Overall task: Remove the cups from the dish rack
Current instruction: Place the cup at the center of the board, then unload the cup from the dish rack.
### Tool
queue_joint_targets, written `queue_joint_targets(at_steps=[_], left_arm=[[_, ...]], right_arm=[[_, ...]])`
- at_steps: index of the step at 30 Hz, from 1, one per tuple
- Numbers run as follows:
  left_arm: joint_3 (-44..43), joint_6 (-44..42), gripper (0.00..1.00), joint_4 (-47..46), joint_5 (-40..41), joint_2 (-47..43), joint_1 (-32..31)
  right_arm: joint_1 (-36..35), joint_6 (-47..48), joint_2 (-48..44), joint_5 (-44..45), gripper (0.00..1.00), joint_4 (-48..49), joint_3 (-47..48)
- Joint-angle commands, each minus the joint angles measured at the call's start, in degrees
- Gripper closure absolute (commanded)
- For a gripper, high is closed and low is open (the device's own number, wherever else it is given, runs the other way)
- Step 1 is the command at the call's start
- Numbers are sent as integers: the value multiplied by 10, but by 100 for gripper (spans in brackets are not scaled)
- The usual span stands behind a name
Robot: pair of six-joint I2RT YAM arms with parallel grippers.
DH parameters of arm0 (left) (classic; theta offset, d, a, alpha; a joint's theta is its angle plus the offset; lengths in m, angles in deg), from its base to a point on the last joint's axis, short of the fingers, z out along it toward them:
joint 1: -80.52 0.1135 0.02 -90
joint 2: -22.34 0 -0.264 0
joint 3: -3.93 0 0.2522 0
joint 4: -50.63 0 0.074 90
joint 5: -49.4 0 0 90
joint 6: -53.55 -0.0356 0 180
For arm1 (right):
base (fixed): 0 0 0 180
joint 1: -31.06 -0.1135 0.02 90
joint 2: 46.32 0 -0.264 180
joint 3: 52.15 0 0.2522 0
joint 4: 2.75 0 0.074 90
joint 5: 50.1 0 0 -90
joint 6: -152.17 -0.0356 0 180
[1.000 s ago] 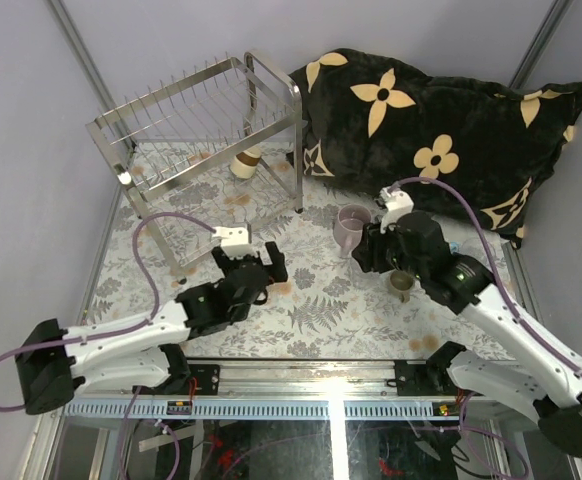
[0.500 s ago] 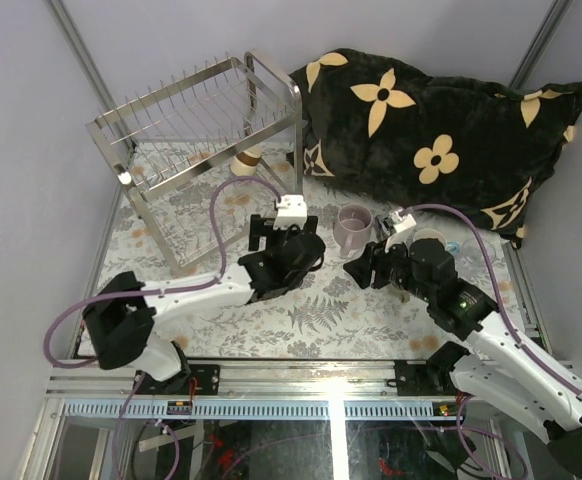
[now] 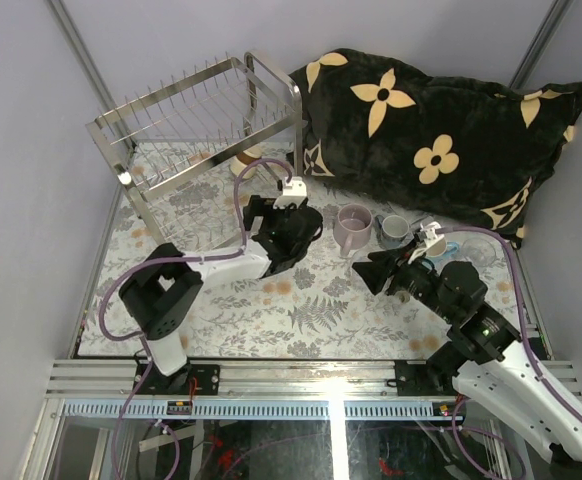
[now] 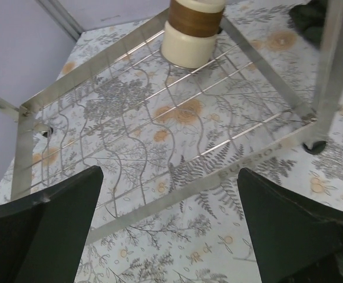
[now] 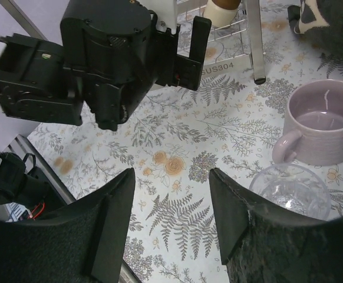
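Left wrist: the cream-and-brown cup (image 4: 194, 29) stands in the dish rack (image 4: 230, 172), far ahead of the left gripper (image 4: 168, 177). That gripper is spread wide and empty.

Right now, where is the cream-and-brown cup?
The cream-and-brown cup is inside the dish rack. In the left wrist view it stands at top centre on the lower wire shelf, by a corner of the frame, ahead of the open left tool.

The rack (image 3: 201, 130) stood at the far left of the bench (image 3: 301, 310), with a cup (image 4: 193, 29) on its lower shelf near the far right corner. A pillow (image 3: 431, 130) lay to the rack's right. Before it stood a left mug (image 3: 352, 228) and a right mug (image 3: 391, 230), with a glass (image 5: 289, 191) just beside the left one.
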Motion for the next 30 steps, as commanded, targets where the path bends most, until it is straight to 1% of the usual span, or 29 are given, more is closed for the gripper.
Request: queue_joint_targets(at_steps=[1, 4, 7, 10, 13, 18, 22, 25, 30], left_arm=[[24, -96, 3, -151, 59, 28, 35], [26, -133, 2, -200, 69, 54, 63], [20, -140, 2, -212, 56, 67, 92], [22, -190, 1, -265, 44, 85, 118], [12, -212, 1, -282, 28, 106, 141], [10, -251, 0, -342, -11, 126, 161], [5, -305, 0, -414, -26, 161, 173], [-5, -306, 0, -434, -32, 182, 181], [-35, -301, 0, -430, -47, 198, 186]], right_arm=[[-3, -9, -1, 5, 40, 33, -9], [-3, -13, -4, 5, 39, 38, -16], [-3, -15, -5, 4, 39, 43, -21], [-3, -16, -3, 4, 39, 44, -23], [-3, -16, -5, 5, 39, 46, -25], [-3, -17, -6, 8, 39, 45, -27], [-3, -18, -5, 10, 39, 46, -29], [-3, -18, -5, 13, 38, 46, -31], [-3, -18, 3, 18, 38, 51, -35]])
